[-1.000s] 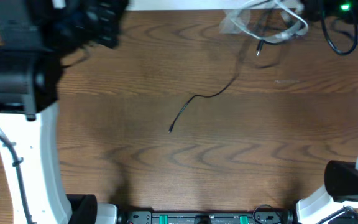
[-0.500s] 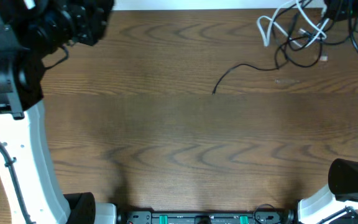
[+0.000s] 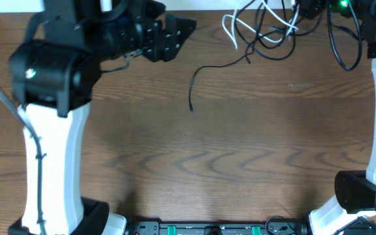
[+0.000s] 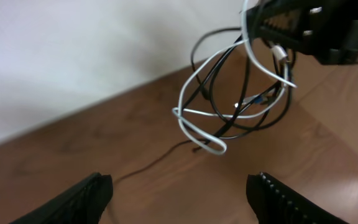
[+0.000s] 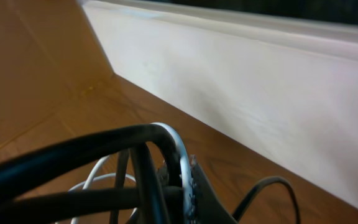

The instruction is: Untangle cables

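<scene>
Pretty plain setup here. The overhead view is filled by a brown table (image 3: 240, 163) with a bold wood grain. Its far edge is backed by a flat white wall (image 4: 73, 50). Soft, even light is cast, and a pale sheen is picked up on the wood. A black rail (image 3: 207, 229) with green bits is fitted along the near edge.

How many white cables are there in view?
1. The white cable loops through the black cables, hanging near the far edge of the table. More could be hidden in the tangle.
</scene>
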